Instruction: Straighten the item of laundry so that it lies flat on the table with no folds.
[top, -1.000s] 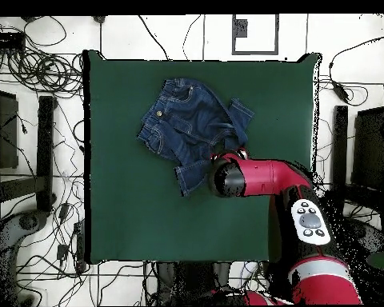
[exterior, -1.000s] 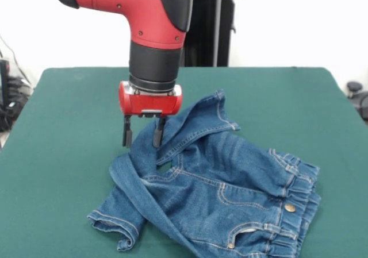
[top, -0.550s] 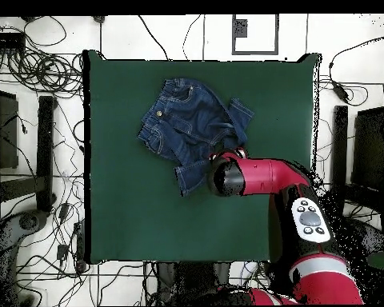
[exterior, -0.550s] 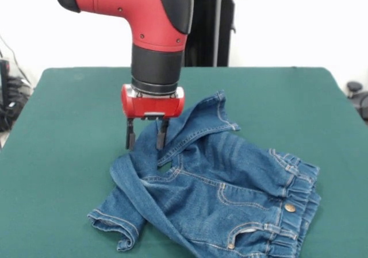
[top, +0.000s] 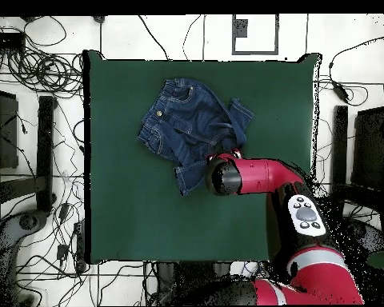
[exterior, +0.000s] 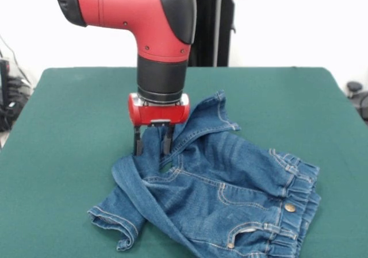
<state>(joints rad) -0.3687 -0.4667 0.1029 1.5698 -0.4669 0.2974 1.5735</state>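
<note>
Denim jeans (exterior: pixel 230 195) fold sits between the spread end effector (exterior: pixel 153 145) fingers.

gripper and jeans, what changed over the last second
The gripper moved down and toward the folded leg of the jeans; its open fingers now straddle the fabric edge without closing. The jeans lie crumpled as before on the table.

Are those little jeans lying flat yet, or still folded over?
Still folded. One leg of the jeans lies doubled across the other, and a ridge of denim stands under the open end effector.
</note>
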